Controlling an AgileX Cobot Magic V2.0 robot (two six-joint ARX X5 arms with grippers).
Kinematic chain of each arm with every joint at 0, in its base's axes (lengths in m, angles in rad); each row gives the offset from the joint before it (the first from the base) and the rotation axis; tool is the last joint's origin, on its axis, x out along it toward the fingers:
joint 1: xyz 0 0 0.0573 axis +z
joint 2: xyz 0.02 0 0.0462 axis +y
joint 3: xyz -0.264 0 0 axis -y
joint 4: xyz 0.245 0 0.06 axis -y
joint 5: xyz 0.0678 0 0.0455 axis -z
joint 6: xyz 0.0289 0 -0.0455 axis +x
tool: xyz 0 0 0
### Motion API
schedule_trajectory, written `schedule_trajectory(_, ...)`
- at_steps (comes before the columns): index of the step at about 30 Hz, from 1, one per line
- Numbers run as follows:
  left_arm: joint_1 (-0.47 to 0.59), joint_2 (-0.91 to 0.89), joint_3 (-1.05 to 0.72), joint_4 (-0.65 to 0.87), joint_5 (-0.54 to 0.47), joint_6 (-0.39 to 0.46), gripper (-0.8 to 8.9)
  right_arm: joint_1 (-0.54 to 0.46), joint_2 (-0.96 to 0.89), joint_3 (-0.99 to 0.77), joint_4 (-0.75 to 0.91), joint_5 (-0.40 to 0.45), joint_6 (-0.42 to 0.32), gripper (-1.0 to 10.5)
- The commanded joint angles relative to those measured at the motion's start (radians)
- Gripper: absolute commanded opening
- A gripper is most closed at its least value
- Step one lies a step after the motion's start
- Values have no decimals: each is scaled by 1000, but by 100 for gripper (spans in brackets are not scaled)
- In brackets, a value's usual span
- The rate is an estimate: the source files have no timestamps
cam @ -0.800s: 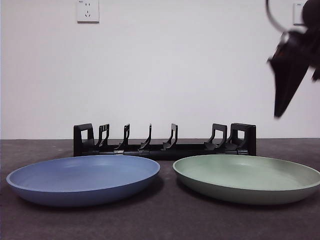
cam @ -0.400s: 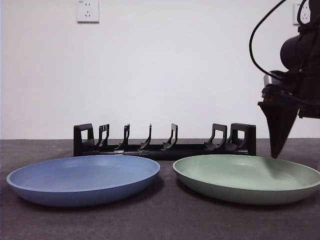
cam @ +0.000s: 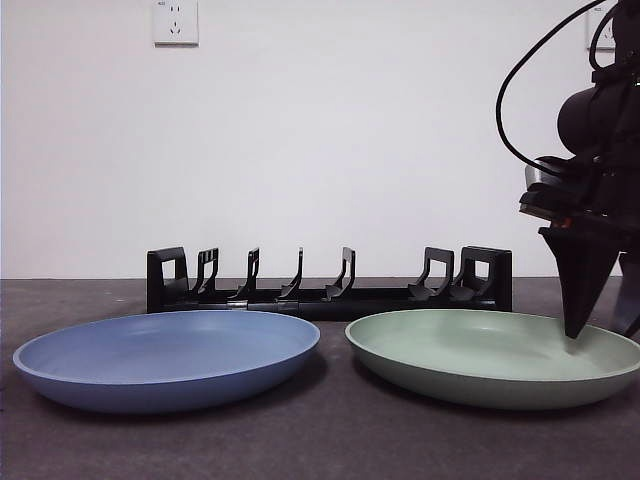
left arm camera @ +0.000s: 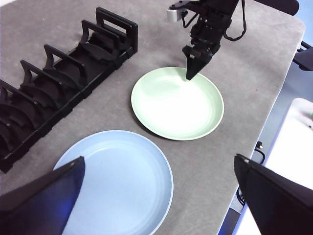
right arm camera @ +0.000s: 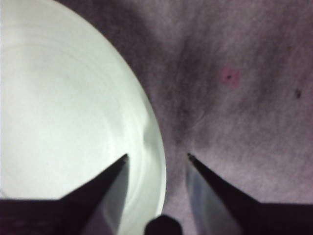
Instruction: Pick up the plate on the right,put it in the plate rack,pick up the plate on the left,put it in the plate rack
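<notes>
Green plate (cam: 492,356): likely light, stiff, slick; take it at its rim, which your closing right pincer (right arm camera: 157,157) straddles.

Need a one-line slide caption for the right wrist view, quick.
Closing right gripper straddling the green plate rim, one jaw over the plate, the other over the grey table.
</notes>
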Motion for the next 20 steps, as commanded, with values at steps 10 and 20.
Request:
schedule_trajectory(10,-45,29,-2,46,3,31,688,1,55,2,20,-3,6,-12)
schedule_trajectory(20,-122,70,-2,48,-5,111,687,-5,-5,26,-21,-4,2,-12)
